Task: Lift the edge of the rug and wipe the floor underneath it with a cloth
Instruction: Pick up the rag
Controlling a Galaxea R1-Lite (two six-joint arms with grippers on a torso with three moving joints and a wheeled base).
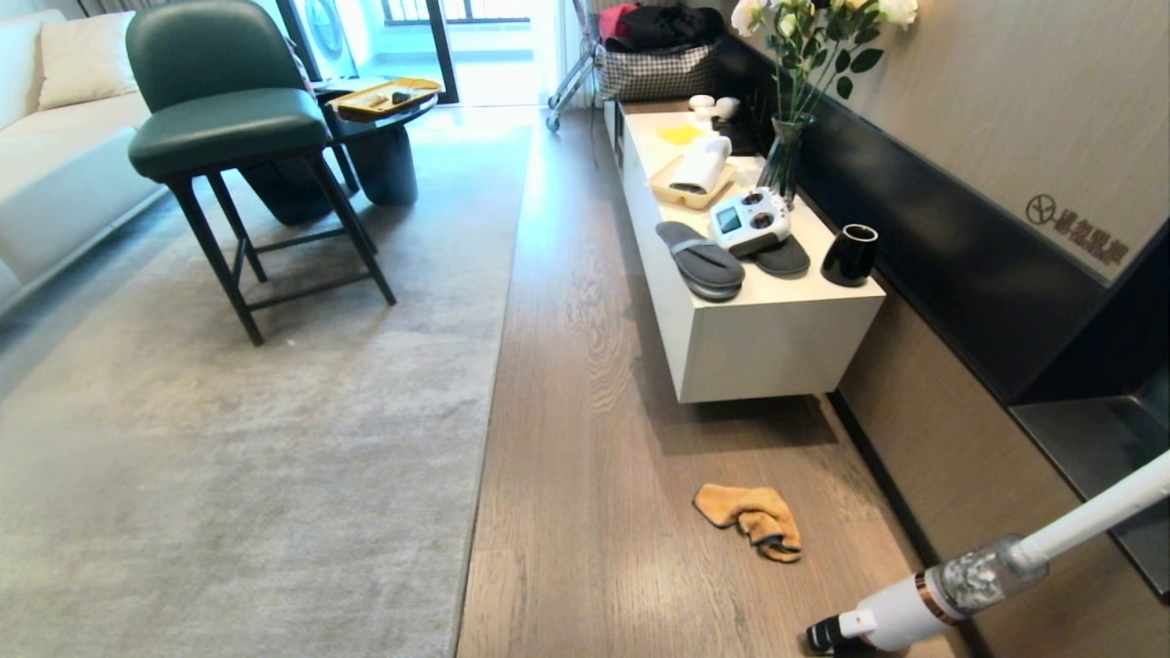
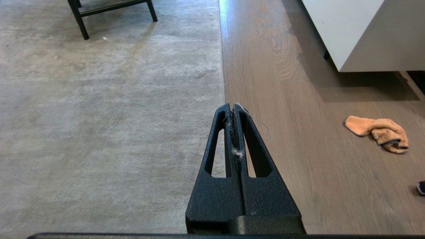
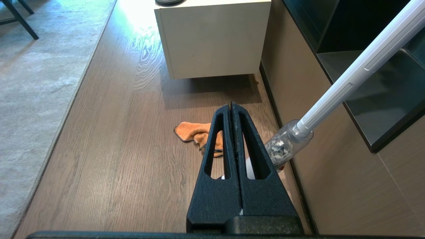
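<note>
From where I sit, nothing of the job has begun. The rug edge (image 1: 494, 366) lies flat and straight along the floor (image 1: 585, 512), with no fold or lift anywhere that I can see. The cloth (image 1: 751, 519) is crumpled on the bare planks, well apart from the rug and nearer the white cabinet (image 1: 777, 347) and the wall. My left gripper (image 2: 231, 107) hangs above the seam where rug meets floor, its fingers pressed together and empty apart from a few wisps of lint caught between them. My right gripper (image 3: 230, 105) hangs over the planks with the cloth just beyond its tips, fingers likewise closed and holding nothing. A white stick vacuum (image 1: 960, 585) leans in at the right, close to the cloth. Everything remains: pick up the cloth, raise the rug edge, wipe beneath it.
</note>
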